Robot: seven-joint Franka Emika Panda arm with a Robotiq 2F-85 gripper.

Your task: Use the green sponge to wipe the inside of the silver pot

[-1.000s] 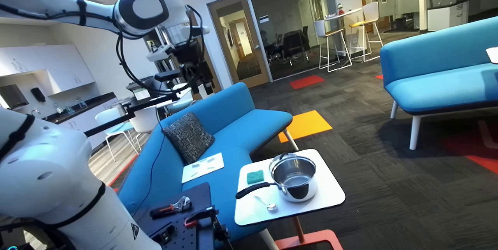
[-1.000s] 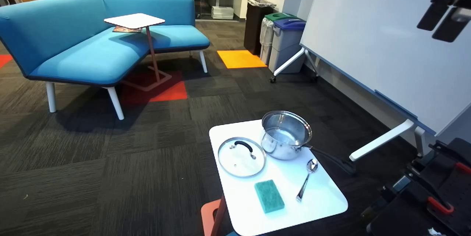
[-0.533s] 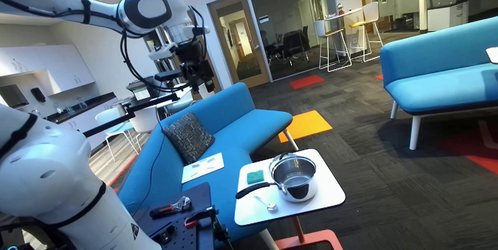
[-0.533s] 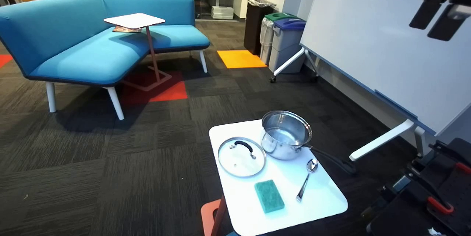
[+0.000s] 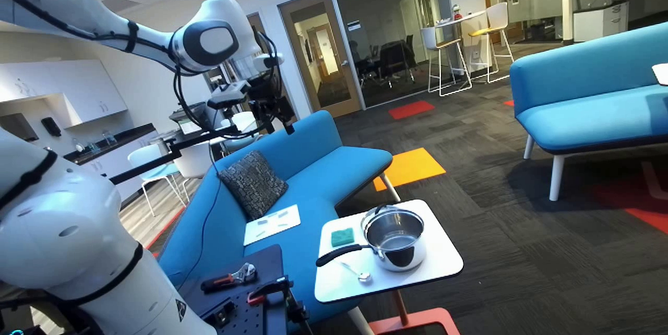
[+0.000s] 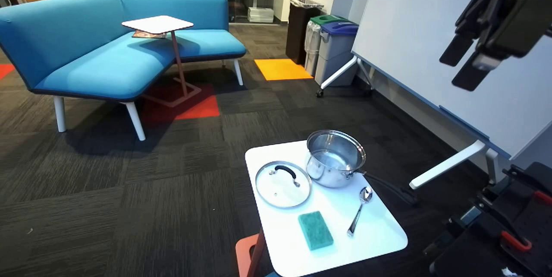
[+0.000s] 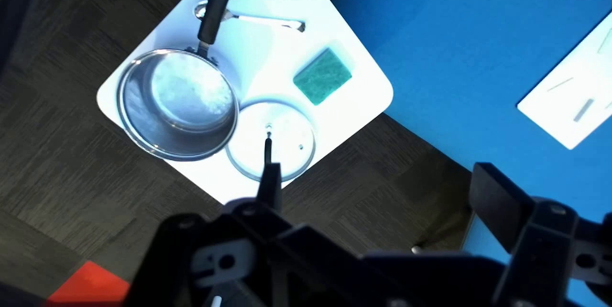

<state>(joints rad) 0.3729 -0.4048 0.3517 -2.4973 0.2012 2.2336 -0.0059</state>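
The green sponge lies flat on a small white side table; it shows in both exterior views and in the wrist view. The silver pot stands upright on the same table, also seen in an exterior view and in the wrist view. Its inside looks empty. My gripper is high above the table level and off to its side, in both exterior views. In the wrist view the gripper has its fingers wide apart with nothing between them.
A glass lid with a black handle lies beside the pot. A spoon lies near the sponge. The pot's black handle sticks out past the white table. A blue sofa and a whiteboard are nearby.
The arm and gripper have moved down and forward, nearer the white table. The gripper has tilted slightly. The sponge, pot, lid and spoon have not moved.
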